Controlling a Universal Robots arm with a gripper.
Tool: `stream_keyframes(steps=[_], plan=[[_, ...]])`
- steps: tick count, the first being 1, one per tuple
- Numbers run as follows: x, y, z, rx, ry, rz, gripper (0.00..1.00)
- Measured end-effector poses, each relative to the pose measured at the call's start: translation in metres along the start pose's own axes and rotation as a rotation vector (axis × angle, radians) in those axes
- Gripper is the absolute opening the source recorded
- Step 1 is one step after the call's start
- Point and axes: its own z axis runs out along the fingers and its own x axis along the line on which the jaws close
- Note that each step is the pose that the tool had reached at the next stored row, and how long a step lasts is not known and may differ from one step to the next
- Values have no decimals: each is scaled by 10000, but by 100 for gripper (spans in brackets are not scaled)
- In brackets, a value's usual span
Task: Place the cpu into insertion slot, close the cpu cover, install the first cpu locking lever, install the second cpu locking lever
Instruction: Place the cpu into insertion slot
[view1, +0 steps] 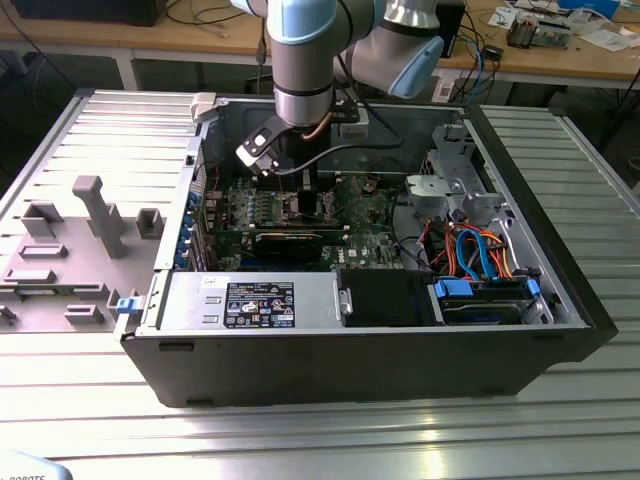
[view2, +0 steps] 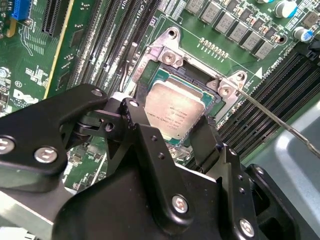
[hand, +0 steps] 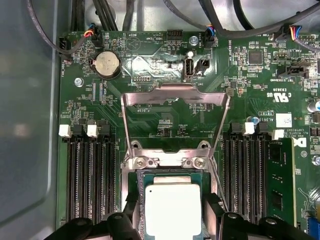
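On the ribbed metal desk (view1: 320, 440), an open computer case (view1: 350, 372) lies in the middle of the exterior view. Deeper inside, at the upper middle of that frame, the pincer (view1: 303, 185) is low over the green motherboard (view1: 375, 210). In the second wrist view its fingers (view2: 132, 107) grip two opposite edges of the cpu (view2: 175, 110). The chip sits at the insertion slot (view2: 169, 56); whether it is fully seated I cannot tell. Behind the chip, in the first wrist view, the cpu cover (hand: 145, 96) stands open.

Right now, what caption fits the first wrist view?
Gripper at the cpu in the insertion slot, cpu cover open.
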Motion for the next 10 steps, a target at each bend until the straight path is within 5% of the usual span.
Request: stream_keyframes(steps=[10], plan=[[27, -2, -2, 1, -3, 28, 62]])
